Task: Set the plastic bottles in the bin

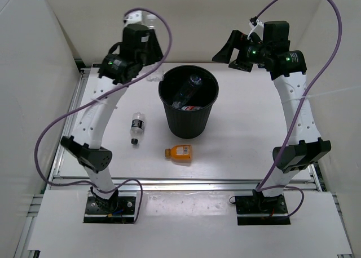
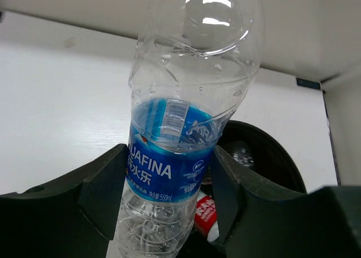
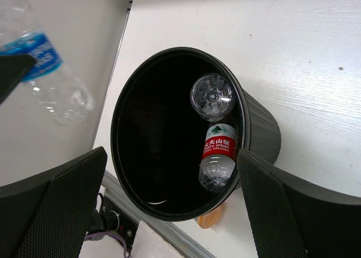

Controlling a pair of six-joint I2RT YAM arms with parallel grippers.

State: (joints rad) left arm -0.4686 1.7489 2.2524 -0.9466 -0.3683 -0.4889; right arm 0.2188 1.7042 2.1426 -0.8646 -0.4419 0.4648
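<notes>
Clear plastic with a blue label: the bottle (image 2: 169, 168) sits clamped at its middle in the left gripper (image 2: 166, 185), raised high and tilted, off the far-left side of the bin (image 1: 189, 123). The bin's mouth lies rightward and below. Opposite, the right gripper (image 3: 172, 204) hangs spread wide, empty.

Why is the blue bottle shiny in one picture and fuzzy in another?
Left wrist view: the blue-label bottle is close and sharp, white glare spots on its clear top. Right wrist view: it sits at the frame's edge, blurred.
</notes>
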